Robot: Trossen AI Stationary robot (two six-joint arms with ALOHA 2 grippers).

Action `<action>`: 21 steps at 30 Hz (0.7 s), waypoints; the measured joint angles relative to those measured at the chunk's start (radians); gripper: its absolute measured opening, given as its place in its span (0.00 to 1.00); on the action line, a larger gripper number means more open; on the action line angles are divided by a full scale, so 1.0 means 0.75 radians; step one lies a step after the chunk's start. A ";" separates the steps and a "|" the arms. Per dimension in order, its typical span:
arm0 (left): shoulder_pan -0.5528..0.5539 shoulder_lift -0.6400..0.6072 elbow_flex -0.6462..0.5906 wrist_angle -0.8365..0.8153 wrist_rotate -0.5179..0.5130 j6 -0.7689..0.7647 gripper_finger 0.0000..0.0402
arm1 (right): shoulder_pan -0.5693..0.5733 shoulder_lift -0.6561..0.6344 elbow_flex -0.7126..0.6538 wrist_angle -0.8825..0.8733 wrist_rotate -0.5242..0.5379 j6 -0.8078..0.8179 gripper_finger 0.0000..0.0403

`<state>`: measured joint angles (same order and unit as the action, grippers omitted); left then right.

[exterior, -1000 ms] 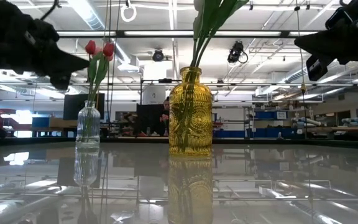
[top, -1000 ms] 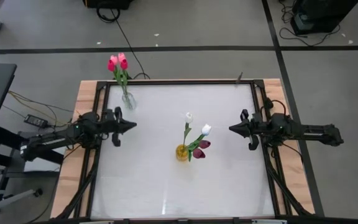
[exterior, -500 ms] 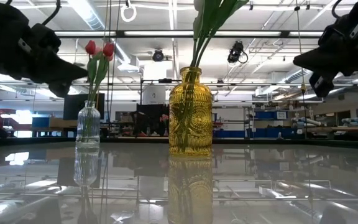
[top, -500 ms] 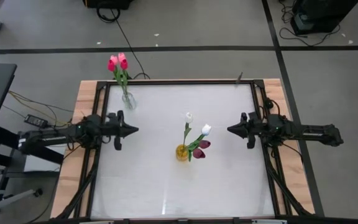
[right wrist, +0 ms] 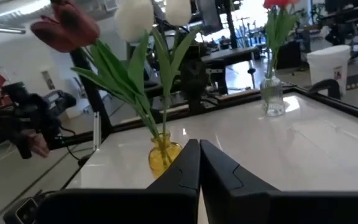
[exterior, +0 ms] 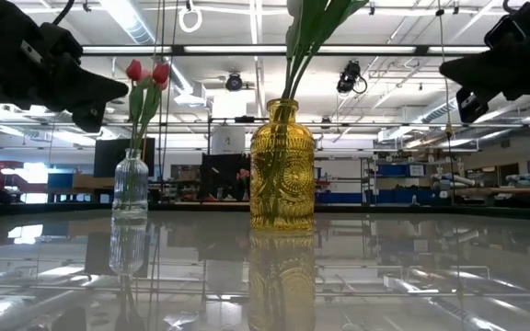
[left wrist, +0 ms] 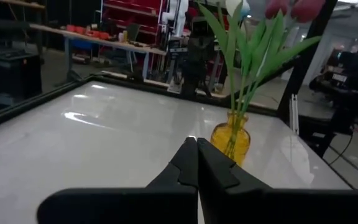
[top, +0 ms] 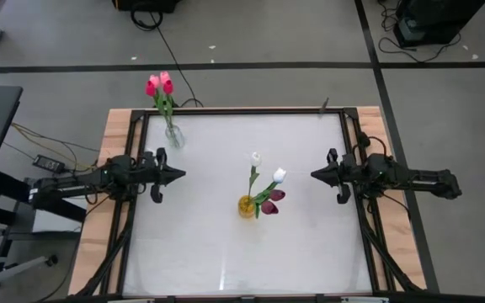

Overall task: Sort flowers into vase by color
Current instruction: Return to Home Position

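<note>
currently pink-red tulips in clear vase, white-purple tulips in amber vase; left, right jaws closed.

The amber vase bore an embossed floral pattern and held white tulips and dark purple tulips. Apart from it, the clear vase held pink and red tulips on green stems.

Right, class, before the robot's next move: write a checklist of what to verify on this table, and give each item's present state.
1. The left gripper is shut and empty: ok.
2. The right gripper is shut and empty: ok.
3. The pink and red tulips stand in the clear vase: ok.
4. The white and dark purple tulips stand in the yellow vase: ok.
5. Both vases are upright, apart from both grippers: ok.
</note>
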<state>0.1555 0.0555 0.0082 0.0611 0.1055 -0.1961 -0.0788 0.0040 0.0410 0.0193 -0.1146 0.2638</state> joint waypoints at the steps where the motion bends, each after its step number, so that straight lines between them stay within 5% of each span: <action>1: 0.000 0.001 0.000 -0.002 0.000 -0.014 0.00 | -0.001 0.005 0.000 -0.007 0.014 0.008 0.03; 21: 0.000 0.007 -0.001 -0.028 0.000 -0.034 0.07 | -0.001 0.022 0.000 -0.008 0.021 0.004 0.08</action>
<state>0.1555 0.0608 0.0078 0.0403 0.1055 -0.2214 -0.0795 0.0208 0.0410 0.0133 -0.0986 0.2668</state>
